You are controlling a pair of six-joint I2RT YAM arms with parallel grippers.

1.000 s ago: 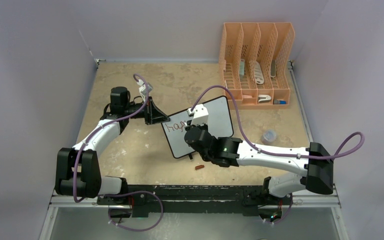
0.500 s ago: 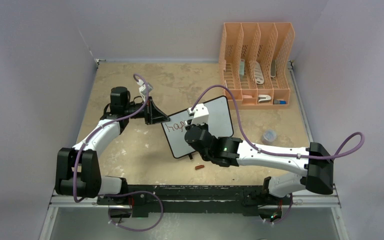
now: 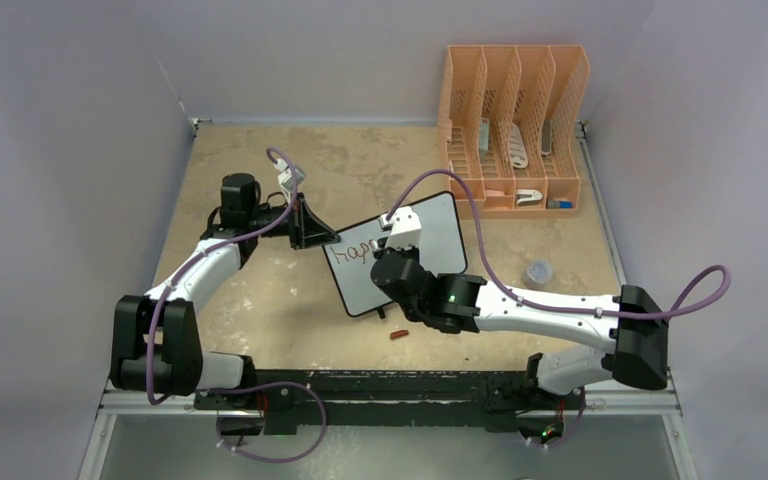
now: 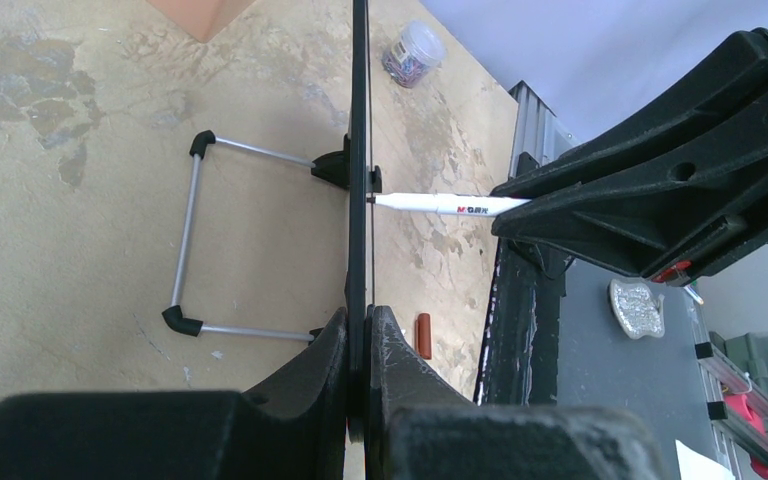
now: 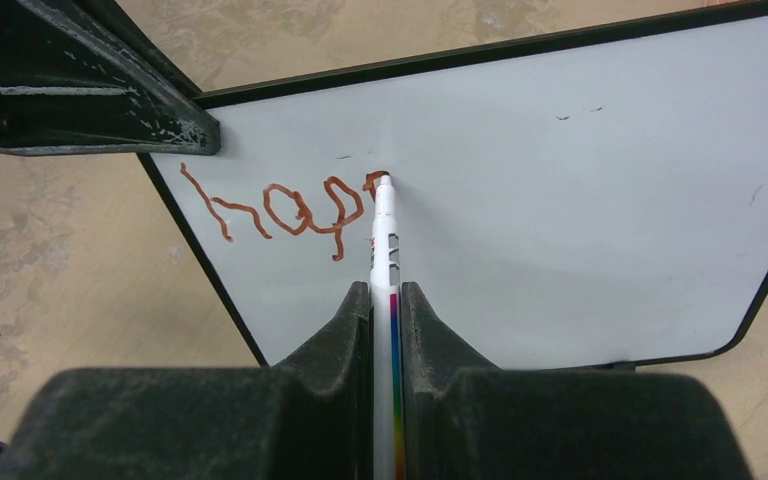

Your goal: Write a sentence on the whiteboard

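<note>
Right gripper (image 5: 385,290) pinches a slim white marker pen (image 5: 384,225), its tip touching the small black-framed whiteboard (image 5: 580,170) just after red-brown lettering (image 5: 280,210) reading "hap" (a fourth letter barely begun). Left gripper (image 4: 362,320) is clamped on the board's edge. Behind the board, an orange slotted plastic rack (image 3: 513,75) holds pale objects.

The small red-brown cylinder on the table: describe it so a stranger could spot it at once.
Find the whiteboard standing mid-table. Near its lower corner closest to the arm bases, on the tan table, lies the small cylinder. It is short, red-brown and lying flat, unlike the clear jar farther right.
</note>
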